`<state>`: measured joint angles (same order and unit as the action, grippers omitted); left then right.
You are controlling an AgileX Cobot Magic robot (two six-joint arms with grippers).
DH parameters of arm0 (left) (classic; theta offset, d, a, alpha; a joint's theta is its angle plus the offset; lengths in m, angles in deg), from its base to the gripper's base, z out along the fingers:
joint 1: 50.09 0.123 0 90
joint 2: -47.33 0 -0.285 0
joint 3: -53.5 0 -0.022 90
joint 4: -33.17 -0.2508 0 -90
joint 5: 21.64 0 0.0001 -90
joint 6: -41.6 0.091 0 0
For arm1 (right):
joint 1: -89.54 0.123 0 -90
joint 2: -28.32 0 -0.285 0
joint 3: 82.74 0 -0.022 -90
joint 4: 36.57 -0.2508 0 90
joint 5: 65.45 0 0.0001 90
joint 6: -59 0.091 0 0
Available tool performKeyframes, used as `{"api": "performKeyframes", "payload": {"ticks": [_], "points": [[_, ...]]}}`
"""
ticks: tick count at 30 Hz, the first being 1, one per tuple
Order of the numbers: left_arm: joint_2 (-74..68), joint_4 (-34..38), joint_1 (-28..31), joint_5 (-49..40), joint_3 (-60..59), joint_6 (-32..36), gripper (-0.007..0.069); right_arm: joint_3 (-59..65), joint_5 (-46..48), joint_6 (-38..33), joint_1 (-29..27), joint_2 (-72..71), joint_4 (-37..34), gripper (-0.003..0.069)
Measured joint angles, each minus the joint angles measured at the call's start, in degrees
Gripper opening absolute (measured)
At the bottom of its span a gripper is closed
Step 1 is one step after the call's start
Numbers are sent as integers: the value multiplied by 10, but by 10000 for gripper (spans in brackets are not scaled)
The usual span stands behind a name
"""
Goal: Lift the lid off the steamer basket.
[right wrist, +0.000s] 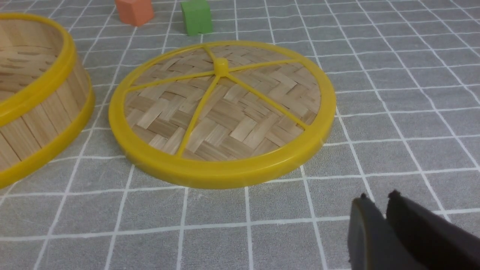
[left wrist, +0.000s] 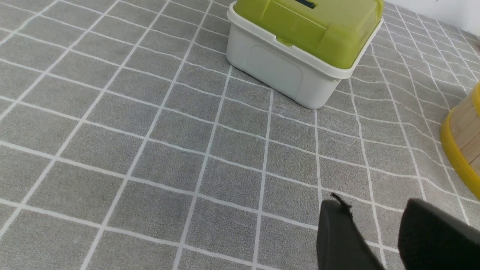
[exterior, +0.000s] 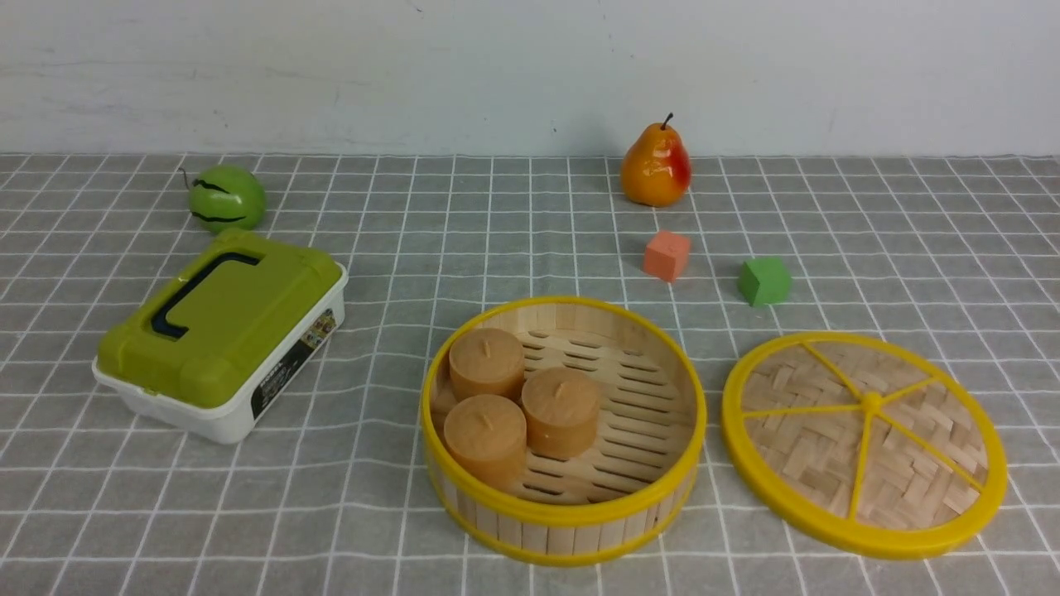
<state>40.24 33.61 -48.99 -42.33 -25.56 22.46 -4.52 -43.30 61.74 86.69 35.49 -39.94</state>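
The steamer basket (exterior: 563,505) stands uncovered near the front of the table, with three tan cylinders (exterior: 520,403) on its slatted floor. The lid (exterior: 864,442) lies flat on the cloth just right of the basket, knob up, apart from it. In the right wrist view the lid (right wrist: 225,112) lies ahead of my right gripper (right wrist: 378,197), whose fingers stand almost together, holding nothing and a short way off the rim. My left gripper (left wrist: 371,210) hangs open over bare cloth, with the basket's edge (left wrist: 463,146) off to one side. Neither gripper shows in the front view.
A white box with an olive-green lid (exterior: 219,331) sits at the left, with a green striped ball (exterior: 225,198) behind it. A pear (exterior: 656,165), an orange cube (exterior: 667,255) and a green cube (exterior: 763,281) stand behind the basket and lid.
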Motion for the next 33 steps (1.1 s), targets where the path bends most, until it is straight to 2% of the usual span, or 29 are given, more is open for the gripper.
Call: {"api": "performKeyframes", "payload": {"ticks": [33], "points": [[0, 0, 0, 0, 0, 0, 239, 0, 0, 0, 0, 0, 0, 104]]}}
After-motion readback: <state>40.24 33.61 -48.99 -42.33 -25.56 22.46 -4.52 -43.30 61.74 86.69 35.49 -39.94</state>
